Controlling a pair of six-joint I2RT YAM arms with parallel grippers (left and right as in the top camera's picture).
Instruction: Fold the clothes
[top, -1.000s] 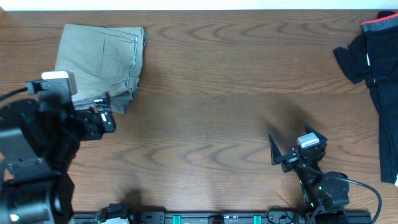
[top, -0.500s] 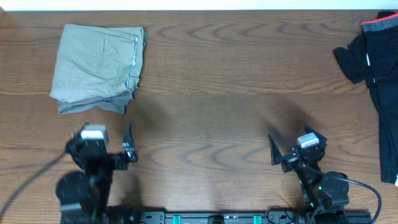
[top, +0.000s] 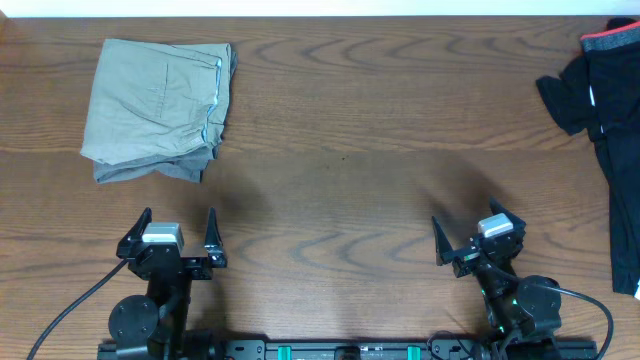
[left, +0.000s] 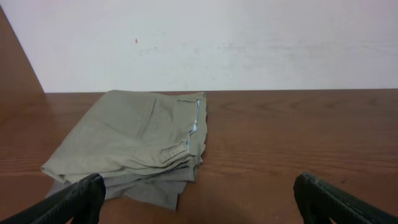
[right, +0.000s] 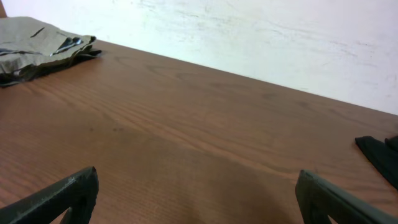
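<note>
Two garments at the far corners of the table, two grippers along its near edge.
The folded trousers (top: 158, 105) lie on the table (top: 340, 150) at its far left corner, straight beyond the left gripper (top: 178, 220). The loose garment (top: 605, 95) lies at the far right, running past the table's right edge, well apart from the right gripper (top: 468, 232), which sits right of centre.

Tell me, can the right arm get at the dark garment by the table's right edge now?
Probably yes. The right hand is open and empty, and only bare table lies between it and the dark garment. Nothing stands in the way, though the garment runs past the picture's edge.
</note>
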